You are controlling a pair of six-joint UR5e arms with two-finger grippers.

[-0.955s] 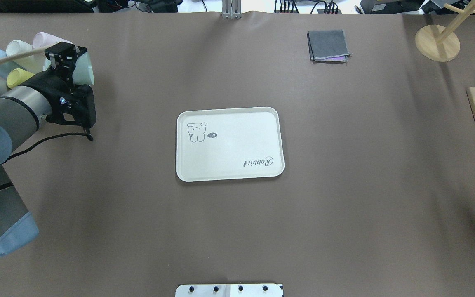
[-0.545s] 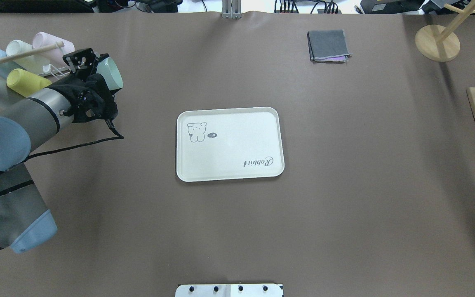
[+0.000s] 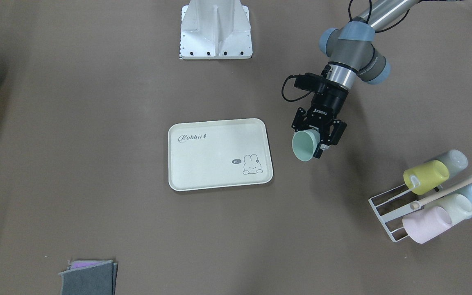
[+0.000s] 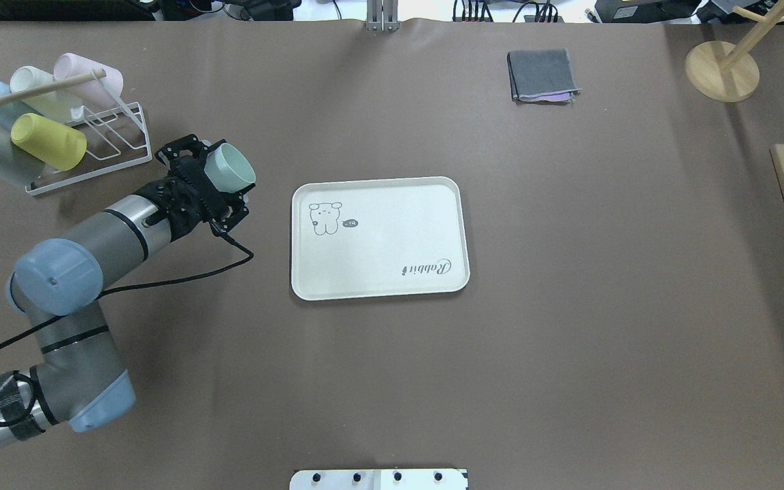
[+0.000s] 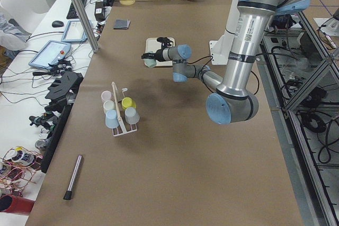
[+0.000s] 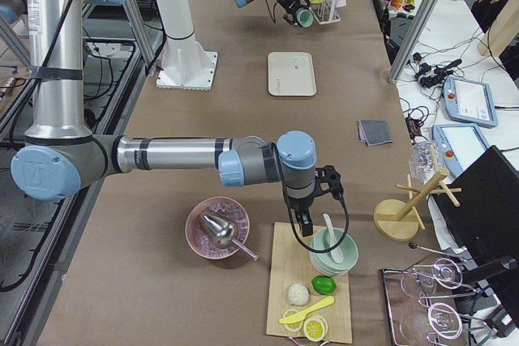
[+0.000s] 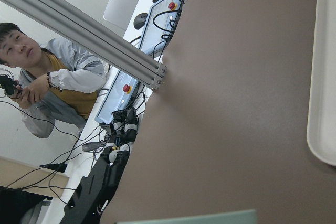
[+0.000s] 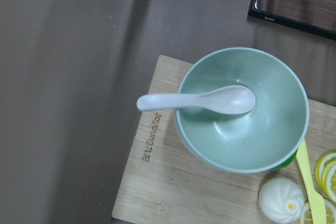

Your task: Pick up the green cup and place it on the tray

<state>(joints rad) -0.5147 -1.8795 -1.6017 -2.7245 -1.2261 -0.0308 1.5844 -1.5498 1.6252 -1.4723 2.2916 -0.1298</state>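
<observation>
The green cup is a mint tumbler held in my left gripper. It is tilted, mouth toward the tray, and is off the table. It also shows in the front view, where the gripper is shut on its body. The cream tray with "Rabbit" lettering lies flat just right of the cup, and nothing is on it. The left wrist view shows the cup's rim and the tray's edge. My right gripper hovers over a wooden board far off; it is open.
A white wire rack behind the left arm holds several pastel cups, including a yellow-green one. A folded grey cloth and a wooden stand lie at the far side. A green bowl with a spoon sits on the board.
My left arm has carried the green cup away from the rack and rightward toward the tray. The cup has turned so its mouth faces the tray.
</observation>
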